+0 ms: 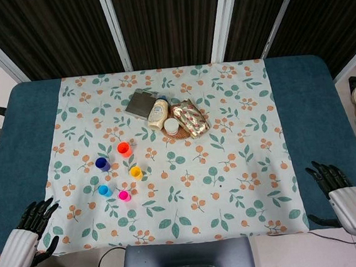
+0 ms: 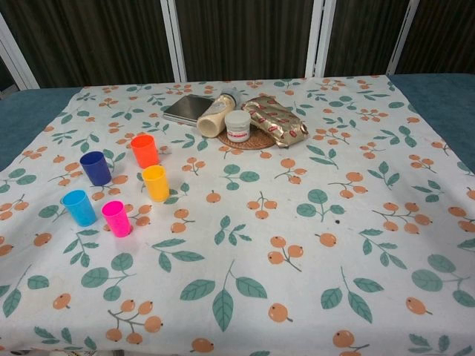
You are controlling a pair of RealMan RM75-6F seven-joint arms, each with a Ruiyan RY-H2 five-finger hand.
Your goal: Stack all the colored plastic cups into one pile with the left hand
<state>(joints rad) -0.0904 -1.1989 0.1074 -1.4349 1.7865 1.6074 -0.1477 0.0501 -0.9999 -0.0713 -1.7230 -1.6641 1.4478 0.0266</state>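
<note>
Five cups stand upright and apart on the table's (image 1: 325, 94) left half: orange (image 1: 124, 149), navy (image 1: 103, 164), yellow (image 1: 136, 172), light blue (image 1: 104, 190), pink (image 1: 125, 195). The left hand (image 1: 30, 220) hovers open at the near-left edge, nearest the light blue cup, which lies ahead and to its right. The right hand (image 1: 336, 187), also open, sits well apart.

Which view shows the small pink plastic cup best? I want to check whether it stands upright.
The chest view: the small pink plastic cup is near and seen from the side, upright, mouth up, beside the light blue plastic cup. The head view shows it from above, tiny, mostly its rim.
</note>
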